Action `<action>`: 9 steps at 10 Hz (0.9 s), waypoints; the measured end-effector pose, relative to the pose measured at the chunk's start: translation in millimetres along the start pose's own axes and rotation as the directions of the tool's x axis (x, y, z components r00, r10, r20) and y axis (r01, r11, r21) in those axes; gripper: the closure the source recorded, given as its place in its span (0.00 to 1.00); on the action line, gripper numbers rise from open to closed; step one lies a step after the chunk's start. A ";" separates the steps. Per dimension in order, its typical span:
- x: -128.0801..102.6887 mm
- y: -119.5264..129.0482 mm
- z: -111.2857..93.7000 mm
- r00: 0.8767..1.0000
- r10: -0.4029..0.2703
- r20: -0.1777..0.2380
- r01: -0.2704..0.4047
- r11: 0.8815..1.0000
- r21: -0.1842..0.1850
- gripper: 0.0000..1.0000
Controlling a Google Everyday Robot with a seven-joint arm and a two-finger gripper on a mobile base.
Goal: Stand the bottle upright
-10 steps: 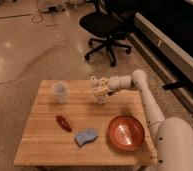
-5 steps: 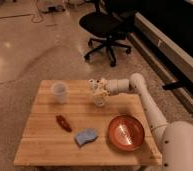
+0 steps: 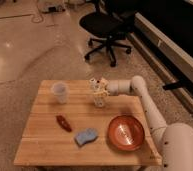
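White arm bends across the wooden table, its hand opening at the upright bottle.

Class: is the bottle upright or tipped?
Upright: the bottle stands on the table, directly below the gripper.

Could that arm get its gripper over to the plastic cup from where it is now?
Probably yes. The gripper is at the bottle near the table's far edge, and the cup stands to its side with only bare wood between them.
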 end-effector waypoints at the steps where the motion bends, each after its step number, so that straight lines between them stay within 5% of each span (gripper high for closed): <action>1: 2.5 -0.8 -3.3 1.000 -0.007 -0.004 0.007 1.000 0.010 0.20; 9: 7.3 -6.7 -24.2 0.998 -0.035 -0.058 0.037 0.998 0.047 0.21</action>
